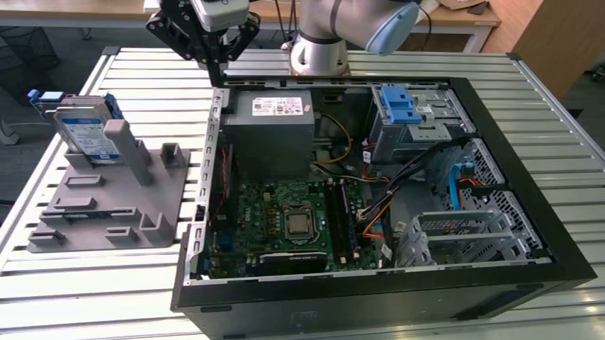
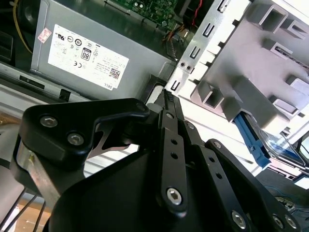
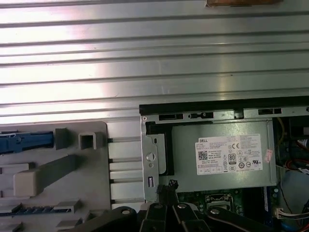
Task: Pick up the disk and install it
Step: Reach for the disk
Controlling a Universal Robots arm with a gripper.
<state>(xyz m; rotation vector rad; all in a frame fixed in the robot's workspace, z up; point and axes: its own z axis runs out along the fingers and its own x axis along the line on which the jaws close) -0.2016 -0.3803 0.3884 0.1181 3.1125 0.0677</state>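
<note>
A slatted metal table [image 1: 76, 297] carries an open black computer case [image 1: 529, 234] lying on its side. The arm [image 1: 321, 32] stands on the table just beyond the case's far wall. Its wrist reaches toward the exterior view's left and points straight down.

A grey holder [image 1: 104, 205] lies flat on the table, just beside the case on the exterior view's left. Inside the case, a grey box [image 1: 274, 138] with a white sticker fills the far corner on that same side. A blue latch [image 1: 397, 106] sits on the drive cage at the far right.

The disk [image 1: 85, 134] is at the far end of the holder. It stands in its slot behind a grey post [image 1: 127, 145], resting on a short edge. Its long axis rises away from the holder's base, and its labelled face is turned up toward the near side. Blue rails run along both long edges. In the second wrist view the disk [image 2: 286, 145] shows past the holder's edge.

The gripper [image 1: 218, 76] hangs over the case's far left corner, beside the grey box and well apart from the disk. Its jaws are together with nothing between them, as both wrist views [image 2: 166, 96] [image 3: 166, 186] show.
</note>
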